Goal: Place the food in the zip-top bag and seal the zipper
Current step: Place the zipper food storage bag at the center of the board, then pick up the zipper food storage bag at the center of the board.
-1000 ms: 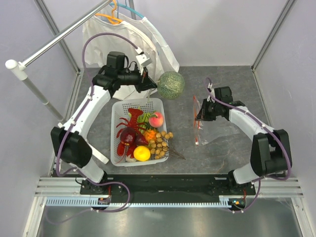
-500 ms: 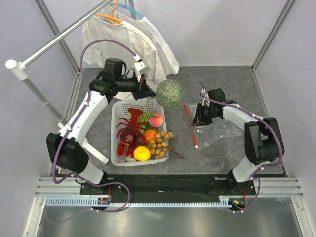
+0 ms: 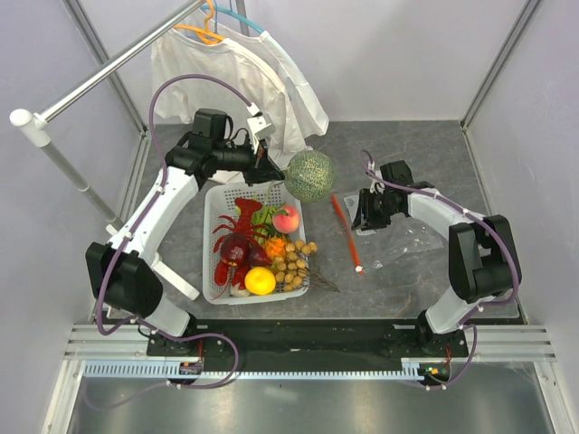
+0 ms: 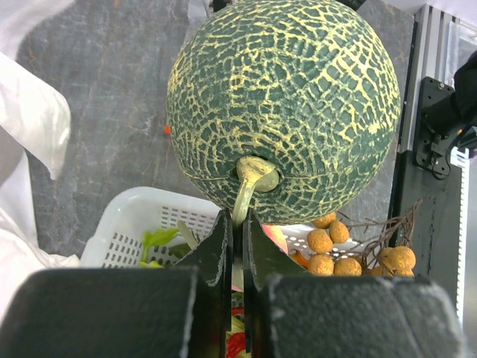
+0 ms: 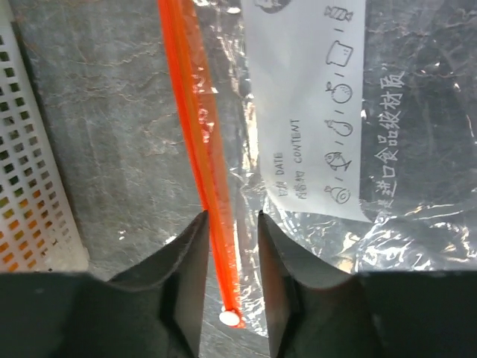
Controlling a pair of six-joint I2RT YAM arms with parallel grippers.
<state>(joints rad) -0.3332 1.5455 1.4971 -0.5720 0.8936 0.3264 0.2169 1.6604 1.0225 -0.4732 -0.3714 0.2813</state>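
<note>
The pale-green netted melon [image 3: 310, 174] [image 4: 283, 104] hangs above the table between basket and bag, held by its stem. My left gripper [image 3: 270, 170] [image 4: 238, 224] is shut on that stem. The clear zip-top bag [image 3: 403, 237] [image 5: 313, 112] lies flat on the table. Its red-orange zipper [image 3: 346, 231] [image 5: 197, 112] runs along the bag's left edge and ends in a white tip [image 5: 231, 318]. My right gripper [image 3: 365, 215] [image 5: 232, 224] is open, its jaws standing either side of the zipper near that tip. A pink-red peach [image 3: 288, 218] and a dark red piece [image 3: 237, 246] sit in the basket.
The white slatted basket [image 3: 215, 203] holds more toy food, among it a yellow fruit [image 3: 260, 281] and brown balls [image 3: 291, 262]. A white shirt [image 3: 244, 72] hangs from a rail [image 3: 99, 72] at the back left. Enclosure walls stand on three sides.
My right gripper has opened and let go of the bag's mouth, which dropped from upright to flat on the table. The left gripper brought the melon a little nearer.
</note>
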